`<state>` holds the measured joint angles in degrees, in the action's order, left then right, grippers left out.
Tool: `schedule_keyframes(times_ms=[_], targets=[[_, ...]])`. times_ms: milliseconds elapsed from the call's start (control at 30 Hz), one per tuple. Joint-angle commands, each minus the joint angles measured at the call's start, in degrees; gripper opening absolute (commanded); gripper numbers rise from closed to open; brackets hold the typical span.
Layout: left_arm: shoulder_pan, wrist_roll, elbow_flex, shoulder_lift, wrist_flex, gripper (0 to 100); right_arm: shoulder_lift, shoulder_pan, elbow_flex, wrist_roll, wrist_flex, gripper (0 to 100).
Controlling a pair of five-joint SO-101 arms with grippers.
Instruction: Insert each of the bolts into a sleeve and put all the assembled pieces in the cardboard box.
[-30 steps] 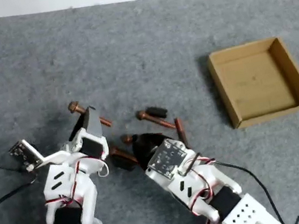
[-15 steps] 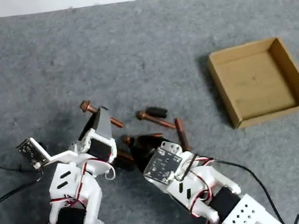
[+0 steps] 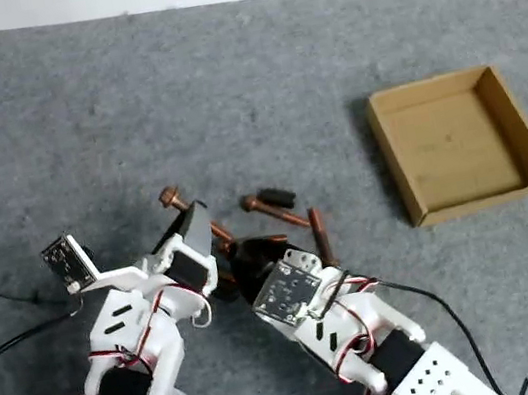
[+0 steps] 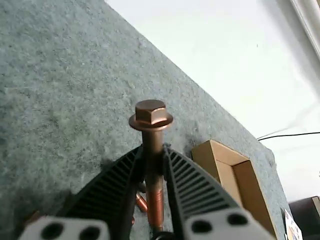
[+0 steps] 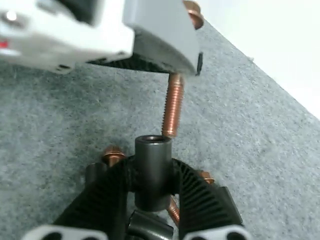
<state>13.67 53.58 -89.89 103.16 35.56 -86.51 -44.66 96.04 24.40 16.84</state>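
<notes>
Left gripper (image 4: pixel 152 150) clamped on bolt (image 4: pixel 151 120) | right gripper (image 5: pixel 152 162) clamped on sleeve (image 5: pixel 152 180), bore facing bolt | tip just beside bore: not yet aligned for insertion | box (image 3: pixel 391 156) well right.

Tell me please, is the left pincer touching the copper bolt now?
Touching. The left wrist view shows the left pincer shut on the bolt: the shank is clamped in it with no gap, and the head sticks out beyond.
</notes>
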Motion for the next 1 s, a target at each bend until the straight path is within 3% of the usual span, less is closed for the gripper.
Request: schedule_keyframes(times_ms=[0,567,767,967], targets=[[0.92,0.53,4.35,1.19,-0.09,0,-0.84,1.19,8.84,0.53,-1.54,0.5],[0.22,0.7,4.62,1.19,0.0,0,-0.84,3.12,8.84,0.44,-1.71,0.5],[5.93,0.53,4.7,1.19,2.9,0,-0.84,3.12,8.84,0.44,-1.71,0.5],[6.02,0.53,4.7,1.19,3.16,0,-0.84,3.21,8.84,0.53,-1.71,0.5]])
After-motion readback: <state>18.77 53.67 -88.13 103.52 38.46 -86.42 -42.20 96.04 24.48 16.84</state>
